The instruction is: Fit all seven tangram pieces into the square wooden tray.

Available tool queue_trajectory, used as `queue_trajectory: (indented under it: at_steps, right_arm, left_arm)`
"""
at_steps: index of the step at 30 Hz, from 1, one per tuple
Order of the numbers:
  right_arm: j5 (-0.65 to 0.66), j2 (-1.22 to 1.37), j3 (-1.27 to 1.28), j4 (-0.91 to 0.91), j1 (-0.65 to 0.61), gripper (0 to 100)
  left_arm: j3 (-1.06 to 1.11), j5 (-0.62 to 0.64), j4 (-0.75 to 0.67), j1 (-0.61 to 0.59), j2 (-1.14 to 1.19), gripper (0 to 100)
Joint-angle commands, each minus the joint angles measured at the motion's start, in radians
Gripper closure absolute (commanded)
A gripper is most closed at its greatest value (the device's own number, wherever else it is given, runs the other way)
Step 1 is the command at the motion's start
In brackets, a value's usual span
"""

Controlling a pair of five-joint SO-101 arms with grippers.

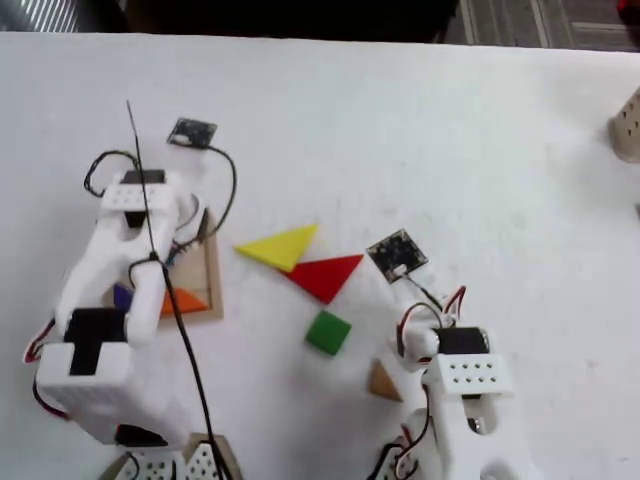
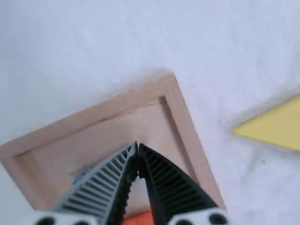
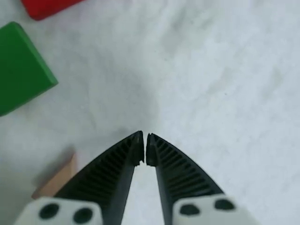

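Square wooden tray (image 2: 183, 117) — flat yellow triangle (image 2: 276, 127) beside

White table (image 1: 420, 130), dark strip (image 1: 300, 12) behind.

In the high view the left arm (image 1: 110, 290) covers most of the wooden tray (image 1: 214, 270), leaving one rim and slivers of an orange piece (image 1: 187, 300) and a purple piece (image 1: 122, 296), their shapes impossible to tell. In the left wrist view the yellow triangle (image 2: 276, 126) runs off the edge, and the left gripper (image 2: 138, 150) hides part of a blue patch (image 2: 79, 178) in the tray. The right wrist view cuts off the green square (image 3: 18, 70) and red triangle (image 3: 47, 7); a tan piece (image 3: 58, 180) lies half behind the right gripper (image 3: 144, 147).
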Motion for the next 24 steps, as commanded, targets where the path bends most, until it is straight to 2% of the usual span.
queue_trajectory:
  at_steps: [1,5,7,15,19,22,24]
  right_arm:
    - [0.012,-0.021,-0.003,-0.016,-0.005,98.1]
    - [0.012,-0.021,-0.003,-0.016,-0.004,98.1]
    - [0.012,-0.021,-0.003,-0.016,-0.002,98.1]
    - [0.012,-0.021,-0.003,-0.015,0.002,98.1]
    - [0.012,-0.021,-0.003,-0.015,0.002,98.1]
    - [0.012,-0.021,-0.003,-0.015,0.002,98.1]
    - [0.012,-0.021,-0.003,-0.015,0.002,98.1]
  left_arm:
    - [0.061,-0.044,-0.046,0.025,-0.107,98]
    - [0.115,-0.057,-0.100,0.028,-0.105,98]
    - [0.103,-0.101,-0.103,0.030,-0.077,98]
    - [-0.155,-0.112,-0.037,-0.019,0.128,98]
    - [-0.299,-0.112,0.074,-0.033,0.231,98]
    - [-0.364,-0.110,0.100,-0.051,0.275,98]
    - [-0.393,-0.061,0.098,-0.085,0.288,98]
